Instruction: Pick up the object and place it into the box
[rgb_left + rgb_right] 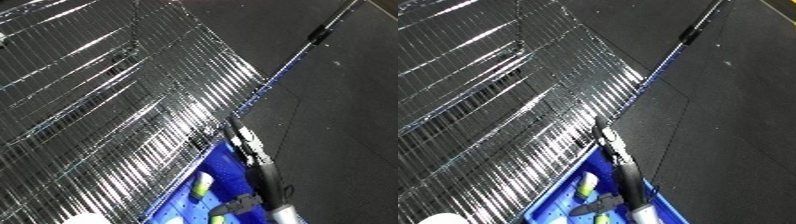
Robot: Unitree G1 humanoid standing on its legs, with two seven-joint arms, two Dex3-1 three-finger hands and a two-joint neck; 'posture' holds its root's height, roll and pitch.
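A wire-mesh shelf (107, 100) is seen filling the left of the tilted view, with dark floor (346, 100) to the right. At the lower edge a blue bin (558, 200) is seen beside the shelf. A forearm (266, 175) is extended over the bin; its right robot hand (235, 204) is seen above the bin's far end, but finger state cannot be told. A yellow-green object (203, 183) lies in the bin, just left of the hand.

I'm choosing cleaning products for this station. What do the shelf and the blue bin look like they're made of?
The shelf looks like metal wire with a shiny chrome-like finish: thin parallel rods catch bright glints. The blue bin looks like moulded plastic, smooth, evenly coloured and slightly glossy, with small holes in its floor. Neither can be confirmed by look alone.
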